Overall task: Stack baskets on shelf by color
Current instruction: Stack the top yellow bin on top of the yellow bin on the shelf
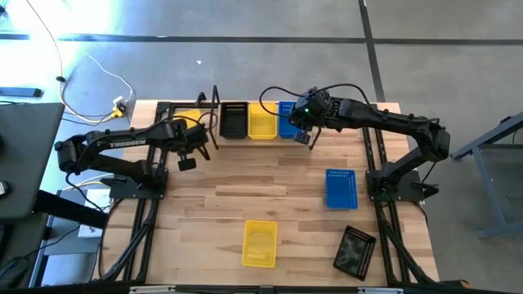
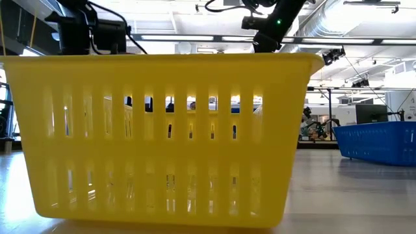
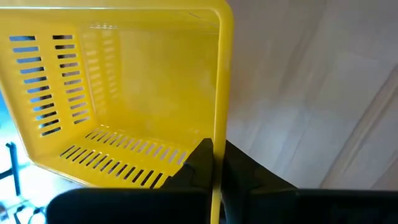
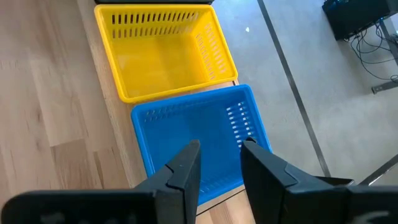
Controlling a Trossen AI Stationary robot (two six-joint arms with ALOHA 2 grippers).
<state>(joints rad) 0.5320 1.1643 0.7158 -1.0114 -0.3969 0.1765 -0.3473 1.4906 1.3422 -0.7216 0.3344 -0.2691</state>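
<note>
My left gripper (image 3: 217,171) is shut on a yellow basket (image 3: 124,93), which shows in the high view as the yellow basket (image 1: 187,120) under the left arm. A black basket (image 1: 234,120), a yellow one (image 1: 261,121) and a blue one (image 1: 285,119) sit side by side on the shelf. My right gripper (image 4: 221,165) is open, its fingers just above the blue basket (image 4: 199,140), beside the yellow one (image 4: 161,50). It shows in the high view as the right gripper (image 1: 304,132). My left gripper holds the yellow basket by the rim of one wall (image 3: 219,124), with one finger inside the basket and one outside. The basket is lifted clear and tilted, with floor showing behind it.
On the tabletop lie a blue basket (image 1: 341,188) at the right, a yellow basket (image 1: 259,242) near the front edge and a black basket (image 1: 355,251) at the front right. The yellow basket (image 2: 162,130) fills the low view, with the blue one (image 2: 380,140) beside it.
</note>
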